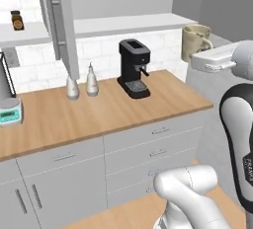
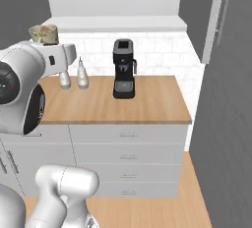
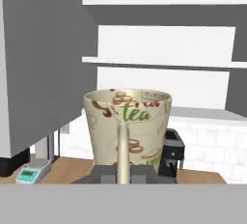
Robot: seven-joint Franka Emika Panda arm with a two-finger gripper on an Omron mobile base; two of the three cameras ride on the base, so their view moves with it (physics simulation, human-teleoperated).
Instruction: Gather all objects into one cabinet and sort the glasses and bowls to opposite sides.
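Carrying the cream mug [image 3: 126,126] through the air is the step in hand, as I judge it. The gripper [image 3: 123,172] is clamped on the mug's handle, which stands as a thin vertical strip between the jaws in the hand view, and the mug sits upright with its mouth up. In the left base view the mug [image 1: 193,40] is held high at the far right, past the right end of the counter [image 1: 99,114] and about level with the white shelf [image 1: 123,25]. In the right base view it [image 2: 43,33] rides on top of the hand at the upper left.

The next move calls for bringing the mug in over the shelf of the open cabinet, keeping it upright, and setting it down on the side chosen for the mugs. I cannot tell from these views which side that is, because no other mug or bowl is seen on the shelves.

Other things stand around. A black coffee machine [image 1: 133,67] stands at the back of the counter, below the shelf. Two white bottles [image 1: 81,85] stand left of it, just beside each other. A small scale [image 1: 11,110] lies at the far left, and a little brown jar [image 1: 17,20] sits on the left shelf. The open grey door [image 1: 59,20] with its bar handle hangs out over the bottles; it could be in the way if the arm swings left. The coffee machine is well below the mug's path.
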